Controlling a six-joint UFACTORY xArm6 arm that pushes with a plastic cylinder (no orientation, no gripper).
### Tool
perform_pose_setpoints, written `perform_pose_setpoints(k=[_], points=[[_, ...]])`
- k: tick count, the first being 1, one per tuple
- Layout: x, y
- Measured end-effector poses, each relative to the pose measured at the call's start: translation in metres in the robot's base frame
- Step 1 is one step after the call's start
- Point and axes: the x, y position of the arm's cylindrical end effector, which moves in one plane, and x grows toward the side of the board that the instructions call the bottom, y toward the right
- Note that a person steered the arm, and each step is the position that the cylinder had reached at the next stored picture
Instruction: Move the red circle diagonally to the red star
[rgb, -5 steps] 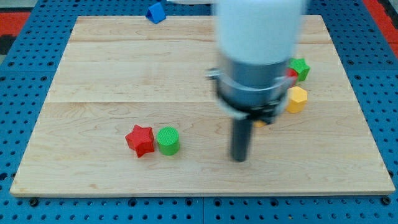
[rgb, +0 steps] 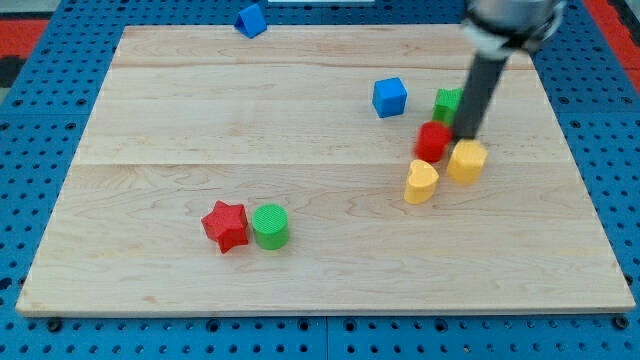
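Observation:
The red circle (rgb: 433, 140) sits at the right of the wooden board (rgb: 200, 120). The red star (rgb: 225, 225) lies at the lower left, touching a green cylinder (rgb: 270, 226) on its right. My tip (rgb: 466, 134) is just to the right of the red circle, close to or touching it, above the yellow hexagon (rgb: 467, 161). The rod rises from there toward the view's top right.
A yellow heart (rgb: 421, 181) lies below the red circle. A green block (rgb: 448, 103) is partly hidden behind the rod. A blue cube (rgb: 390, 97) sits left of it. A blue block (rgb: 250, 19) lies at the board's top edge.
The arm has swung from the board's middle up and to the right. My tip now stands beside the red circle, and the blocks it hid have come into view.

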Motion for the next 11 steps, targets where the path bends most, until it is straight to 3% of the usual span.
perform_pose_setpoints(k=[1, 3, 4, 5, 6, 8, 9, 10, 11], points=[[0.026, -0.093], [0.010, -0.087], [-0.009, -0.134], [0.016, -0.172], [0.026, -0.175], [0.032, -0.254], [0.034, -0.251], [0.035, -0.309], [0.095, -0.273]])
